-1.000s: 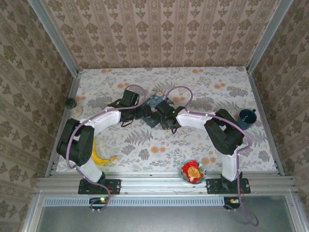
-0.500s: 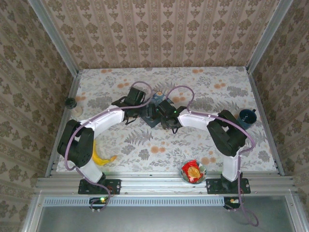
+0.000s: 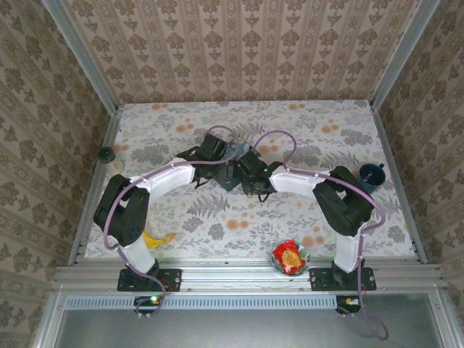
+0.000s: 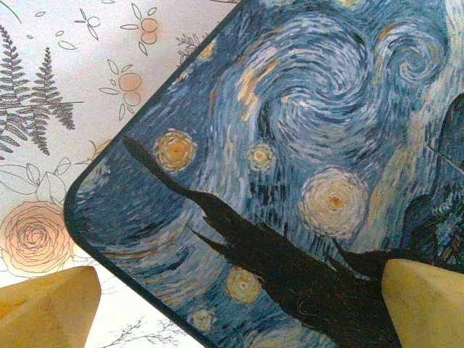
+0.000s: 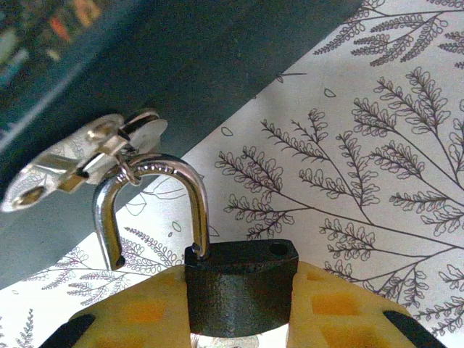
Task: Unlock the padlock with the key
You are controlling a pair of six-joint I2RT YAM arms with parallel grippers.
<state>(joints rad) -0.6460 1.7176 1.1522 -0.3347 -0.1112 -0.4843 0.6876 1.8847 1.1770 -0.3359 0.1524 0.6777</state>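
The padlock (image 5: 239,290) is a small black body clamped between the yellow fingers (image 5: 341,304) of my right gripper (image 5: 239,308). Its silvery shackle (image 5: 148,170) is sprung open: one leg sits in the body, the other hangs free, and its hole in the body's top is empty. The shackle hangs through a small ring on the flat silvery latch at the blue tin's side (image 5: 188,65). My left gripper (image 4: 235,308) stands open just over the tin's starry lid (image 4: 290,145). In the top view both grippers meet at the tin (image 3: 233,149).
A dark blue cup (image 3: 371,175) stands at the right edge. A bowl with a red packet (image 3: 291,257) sits near the front. A banana (image 3: 154,238) lies front left by the left arm. A small dark knob (image 3: 106,154) sits at the left wall.
The left arm has shifted slightly right, keeping its open gripper over the tin. The right gripper has stayed at the tin with the padlock.
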